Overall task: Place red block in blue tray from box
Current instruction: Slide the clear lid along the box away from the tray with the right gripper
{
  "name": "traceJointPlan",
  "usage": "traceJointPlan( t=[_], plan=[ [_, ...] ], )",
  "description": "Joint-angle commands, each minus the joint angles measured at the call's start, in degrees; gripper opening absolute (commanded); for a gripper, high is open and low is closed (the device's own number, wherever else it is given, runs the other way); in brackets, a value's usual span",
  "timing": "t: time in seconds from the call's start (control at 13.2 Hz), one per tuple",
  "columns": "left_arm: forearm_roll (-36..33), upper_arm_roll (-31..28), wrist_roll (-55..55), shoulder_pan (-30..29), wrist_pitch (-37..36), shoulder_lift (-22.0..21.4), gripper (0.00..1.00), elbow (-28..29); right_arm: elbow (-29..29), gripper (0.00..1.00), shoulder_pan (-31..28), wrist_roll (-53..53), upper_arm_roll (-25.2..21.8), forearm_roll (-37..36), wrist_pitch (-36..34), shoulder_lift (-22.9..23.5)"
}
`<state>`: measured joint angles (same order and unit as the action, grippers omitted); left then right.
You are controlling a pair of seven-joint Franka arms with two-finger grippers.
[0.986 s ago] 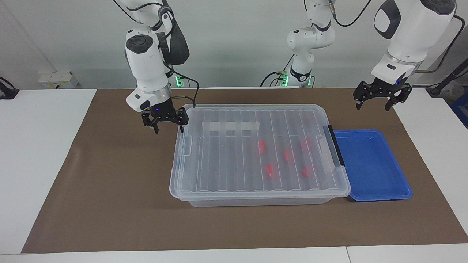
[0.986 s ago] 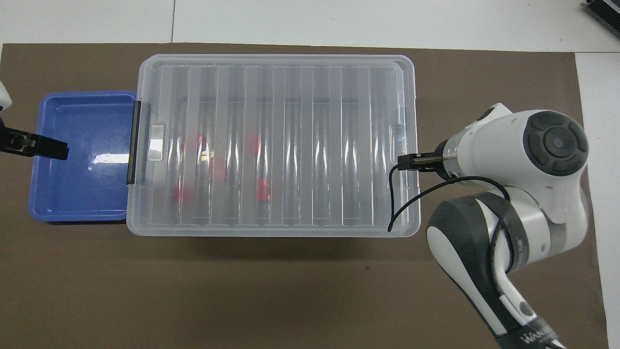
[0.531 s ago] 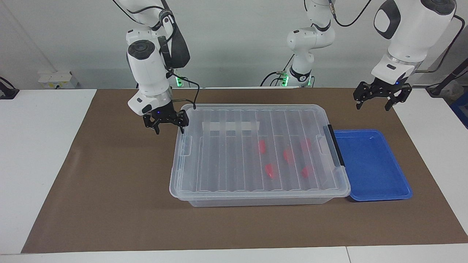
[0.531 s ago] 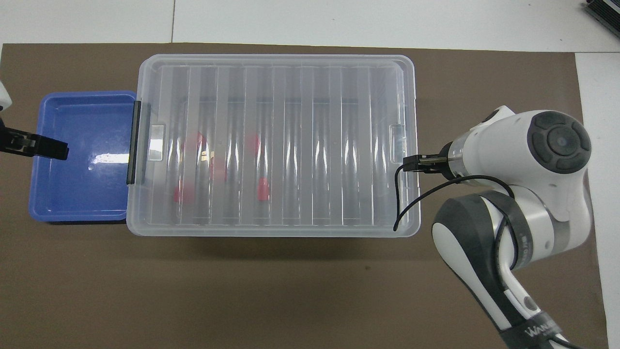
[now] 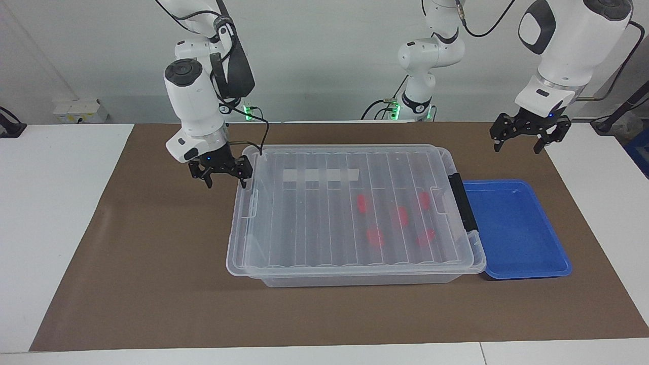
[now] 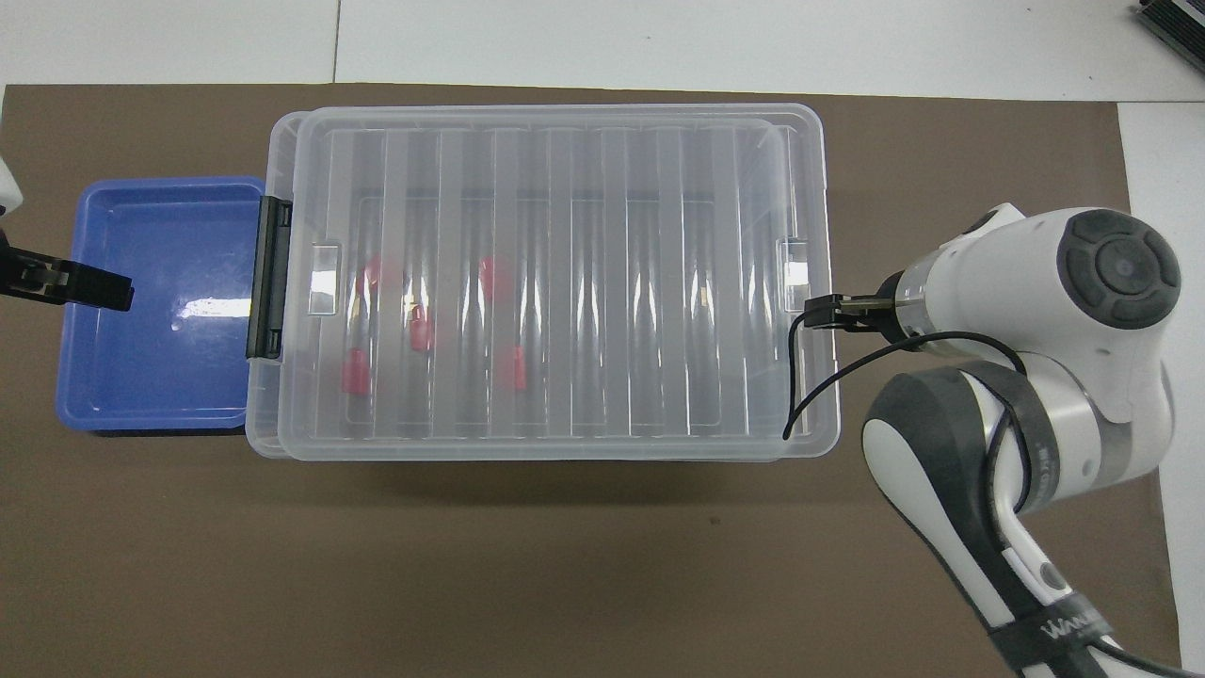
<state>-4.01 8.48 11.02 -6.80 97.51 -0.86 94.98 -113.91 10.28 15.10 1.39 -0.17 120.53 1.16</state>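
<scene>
You are looking at an early stage of the job. The box (image 5: 355, 213) is sitting in the middle of the brown mat on the worktop (image 5: 61, 213), and its lid (image 5: 314, 213) is lying on top but skewed: it is overhanging the rim at the right arm's end, lying flat. Its dark latch bar (image 5: 464, 202) is sitting at the end toward the tray.

Your right end effector (image 5: 221, 173) is hanging just beside that overhanging lid edge with its fingers apart; whether a finger is hooking the lid you cannot tell from either view. Your left end effector (image 5: 527, 136) is waiting up in the air over the mat near the tray, fingers also apart and holding nothing.

Five red blocks (image 5: 375, 236) are lying inside the box, showing through the lid, all gathered toward the tray's end. The blue tray (image 5: 542, 258) is sitting right against the box at the left arm's end, and nothing is lying in it.

So nothing is delivered yet. By my reading, you are still working on the lid; what is left is clearing it off the box, picking one block out and setting it down in the tray.
</scene>
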Motion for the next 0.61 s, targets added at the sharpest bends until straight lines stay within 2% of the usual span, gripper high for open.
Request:
traceJointPlan(
  t=[0.0, 0.53],
  plan=[
    [0.76, -0.05, 0.32, -0.32, -0.12, -1.78, 1.0, 1.88, -1.75, 1.0, -3.68, -6.38, 0.11, 1.05, 0.93, -0.9],
    [0.76, -0.05, 0.32, -0.32, -0.12, -1.78, 1.0, 1.88, -1.75, 1.0, -10.89, -19.64, 0.1, 0.97, -0.82, -0.9]
  ],
)
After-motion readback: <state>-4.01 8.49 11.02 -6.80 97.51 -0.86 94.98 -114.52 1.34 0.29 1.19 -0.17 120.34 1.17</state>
